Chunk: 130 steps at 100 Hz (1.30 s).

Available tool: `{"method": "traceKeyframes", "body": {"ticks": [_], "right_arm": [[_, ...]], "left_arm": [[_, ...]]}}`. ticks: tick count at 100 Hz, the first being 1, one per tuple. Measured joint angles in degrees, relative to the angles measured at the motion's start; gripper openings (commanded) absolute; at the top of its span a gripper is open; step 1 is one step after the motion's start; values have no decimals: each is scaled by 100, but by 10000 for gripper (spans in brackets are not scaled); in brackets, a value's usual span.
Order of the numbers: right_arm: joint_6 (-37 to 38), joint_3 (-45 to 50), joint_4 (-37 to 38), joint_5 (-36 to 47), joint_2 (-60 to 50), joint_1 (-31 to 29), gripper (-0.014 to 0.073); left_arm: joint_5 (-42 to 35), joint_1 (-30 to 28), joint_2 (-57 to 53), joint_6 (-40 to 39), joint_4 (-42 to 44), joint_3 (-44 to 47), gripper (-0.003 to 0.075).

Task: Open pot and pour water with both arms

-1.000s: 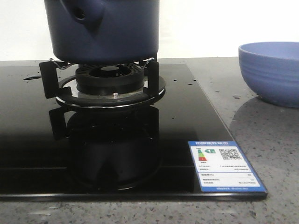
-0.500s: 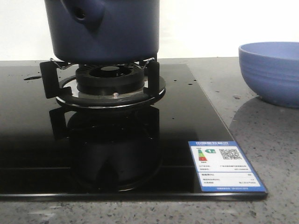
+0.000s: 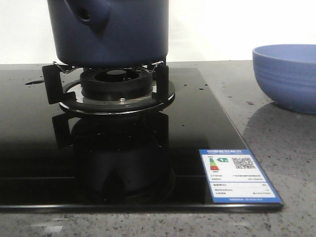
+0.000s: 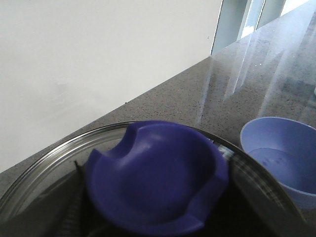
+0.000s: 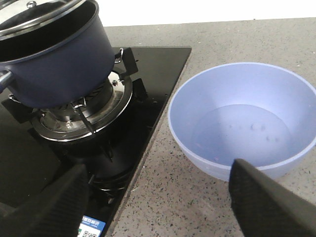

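One pot is sitting on the burner, upper left; right jaws are gaping wide over the bowl; left jaws' state unclear.

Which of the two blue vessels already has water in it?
The lighter periwinkle bowl on the grey counter right of the stove: the right wrist view shows clear water pooled in it. The dark navy pot sits on the burner, glass lid lifted off, contents not visible.

Bright, even light w/ glare on cooktop; left wrist foreground seems blurred.
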State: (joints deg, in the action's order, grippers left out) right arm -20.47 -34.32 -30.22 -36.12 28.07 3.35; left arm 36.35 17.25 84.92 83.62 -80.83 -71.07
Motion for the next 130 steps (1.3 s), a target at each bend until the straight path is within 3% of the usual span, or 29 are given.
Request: {"method": "traceKeyframes", "body": {"ticks": [23,46,66,79,97,111,126,130], "right_arm": [[18,-262,221,-11,257,0,517],[1003,-1370,1369,-454,1500,-129,451],[1507,-2841,2069,-1572,3195,-588,451],[1557,-3598,2243,-2331,4381,-939,451],[1569,-4043,2311,-2670,5606,-1095,433],[1569,-4056,2311,-2684,6078,-1095,255],[1569,-4067,2311,-2674,6225,-1095,-51],[1569,-4080,2311,-2674,6225,-1095,-66]], "left_arm": [[62,-473,-346,0,13,-28,329],[384,-1766,-952,-88,35,-32,329],[670,-2791,-1333,-278,58,-41,329],[761,-2923,-1386,-338,161,-41,329],[847,-2923,-1386,-352,420,-41,329],[856,-2923,-1386,-352,468,-41,329],[856,-2923,-1386,-352,480,-41,329],[856,-2923,-1386,-352,480,-41,329]]}}
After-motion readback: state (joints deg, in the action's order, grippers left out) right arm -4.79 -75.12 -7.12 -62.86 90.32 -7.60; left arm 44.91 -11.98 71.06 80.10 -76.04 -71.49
